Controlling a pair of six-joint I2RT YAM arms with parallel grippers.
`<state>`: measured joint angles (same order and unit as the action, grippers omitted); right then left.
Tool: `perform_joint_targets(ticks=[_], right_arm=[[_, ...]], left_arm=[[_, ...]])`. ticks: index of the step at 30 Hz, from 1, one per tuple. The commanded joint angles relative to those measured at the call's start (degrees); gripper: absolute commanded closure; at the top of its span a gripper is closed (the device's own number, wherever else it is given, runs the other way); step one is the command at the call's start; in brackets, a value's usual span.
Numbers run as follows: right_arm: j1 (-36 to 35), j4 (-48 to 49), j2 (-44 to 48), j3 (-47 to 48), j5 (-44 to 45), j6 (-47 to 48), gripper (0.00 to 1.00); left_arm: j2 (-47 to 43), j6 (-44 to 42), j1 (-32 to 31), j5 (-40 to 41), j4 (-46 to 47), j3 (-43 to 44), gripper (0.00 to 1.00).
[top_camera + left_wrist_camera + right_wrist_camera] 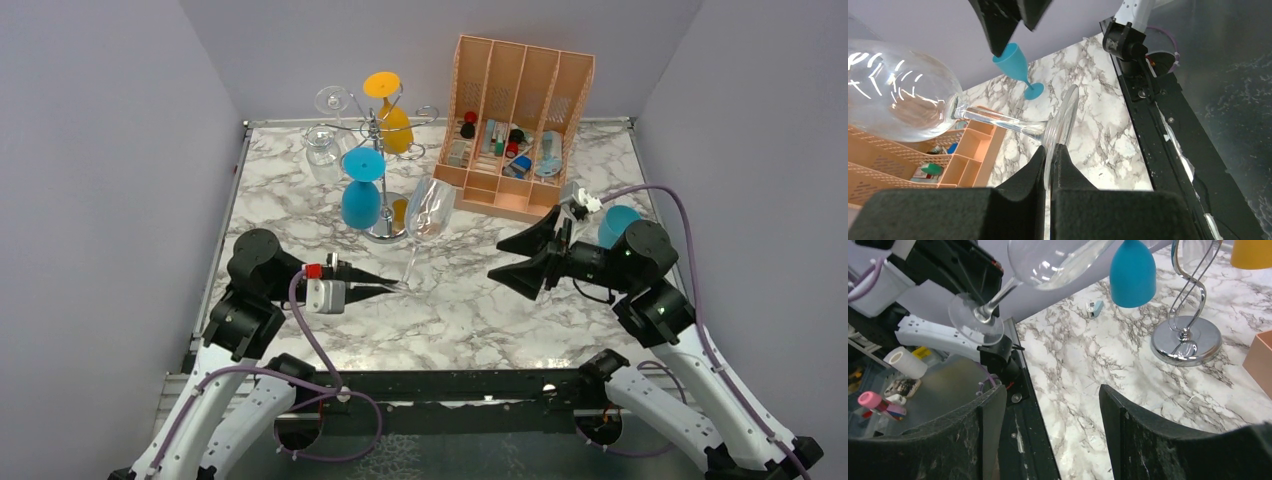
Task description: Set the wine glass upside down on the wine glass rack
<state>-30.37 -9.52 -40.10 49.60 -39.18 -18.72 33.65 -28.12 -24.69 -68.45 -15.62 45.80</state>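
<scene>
Though aslant, wine glass point(428, 210) near rack point(1186, 342)

The table point(470, 310) has a white top veined with grey, like marble, with a thin metal edge along its back and left sides. Three plain walls of pale grey-lilac close it in: the back wall point(300, 50), the left wall point(90, 180) and the right wall point(760, 120), all bare and matte. A black rail point(450, 385) runs along the near edge, with a dark speckled surface point(1228, 100) beyond it. The light is even and soft, leaving a bright sheen on the tabletop near the rail.
</scene>
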Motion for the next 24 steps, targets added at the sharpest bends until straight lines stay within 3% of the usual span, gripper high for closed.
perform_joint_targets(ticks=[1,17,20,24], right_arm=[[-0.03,9.86,2.54,-4.99,-3.81,4.78,0.30],[-0.05,28.24,2.26,-10.45,-8.49,6.67,0.31],[-0.13,36.20,0.22,-10.66,-9.34,3.46,0.33],[-0.49,38.10,-3.57,-8.13,-6.67,3.33,0.35]], left_arm=[[1.76,1.45,0.38,2.26,5.64,2.91,1.00],[10.84,19.61,-0.54,9.35,18.82,8.29,1.00],[11.67,20.11,-1.49,10.04,20.36,8.03,1.00],[12.29,20.23,-2.42,10.33,21.50,8.16,1.00]])
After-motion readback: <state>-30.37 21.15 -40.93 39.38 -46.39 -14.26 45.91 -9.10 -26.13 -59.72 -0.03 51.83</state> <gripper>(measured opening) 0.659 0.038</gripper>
